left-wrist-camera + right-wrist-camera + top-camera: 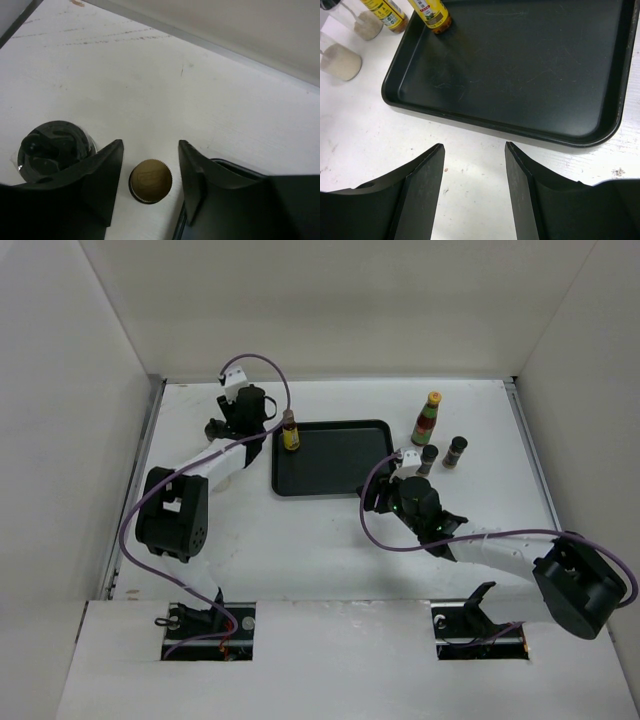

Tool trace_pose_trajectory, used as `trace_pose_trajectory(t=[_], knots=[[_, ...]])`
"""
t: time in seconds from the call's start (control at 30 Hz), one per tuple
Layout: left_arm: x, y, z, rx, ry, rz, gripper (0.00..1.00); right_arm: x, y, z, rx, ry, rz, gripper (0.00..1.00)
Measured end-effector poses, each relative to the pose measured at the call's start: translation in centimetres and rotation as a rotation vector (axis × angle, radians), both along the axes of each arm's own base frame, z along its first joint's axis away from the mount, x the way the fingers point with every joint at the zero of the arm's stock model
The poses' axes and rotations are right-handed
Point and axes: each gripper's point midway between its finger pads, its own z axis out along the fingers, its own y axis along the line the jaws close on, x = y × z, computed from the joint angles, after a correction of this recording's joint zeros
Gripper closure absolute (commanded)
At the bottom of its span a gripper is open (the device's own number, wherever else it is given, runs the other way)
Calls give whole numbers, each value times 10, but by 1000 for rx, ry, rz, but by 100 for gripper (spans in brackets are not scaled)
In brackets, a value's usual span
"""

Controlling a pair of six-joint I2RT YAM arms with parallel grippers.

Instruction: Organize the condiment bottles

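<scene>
Grasp step: we held left end effector [150,145], jaws apart, astride slim bottle [150,181] beside tray [240,172]; nothing gripped. Next, we judged: close, lift. Right end effector [474,150] gaped, empty.

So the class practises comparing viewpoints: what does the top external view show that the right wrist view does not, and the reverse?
Only the top external view: the red bottle and two dark jars, standing right of the tray. Only the right wrist view shows plainly: two pale stubby bottles and a second yellow-labelled bottle on the table beside the tray, plus the right pincer open. Both: the black tray and a yellow-labelled bottle standing in its corner.
</scene>
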Motion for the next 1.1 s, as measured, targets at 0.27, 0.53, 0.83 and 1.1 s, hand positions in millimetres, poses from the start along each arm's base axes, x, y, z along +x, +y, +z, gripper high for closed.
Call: trace_pose_trajectory(t=[0.27,0.53,0.83,1.1], knots=[[5,1,5,0,-10,-2,66,0,0,0,1,0,0,41],[-1,2,-8,3,22,-5,62,0,0,1,1,-1,0,41],[-15,0,-5,8,28,-12,80,0,0,4,8,-8,0,41],[-90,-34,47,8,-80,-97,82,0,0,6,12,-13,0,41]])
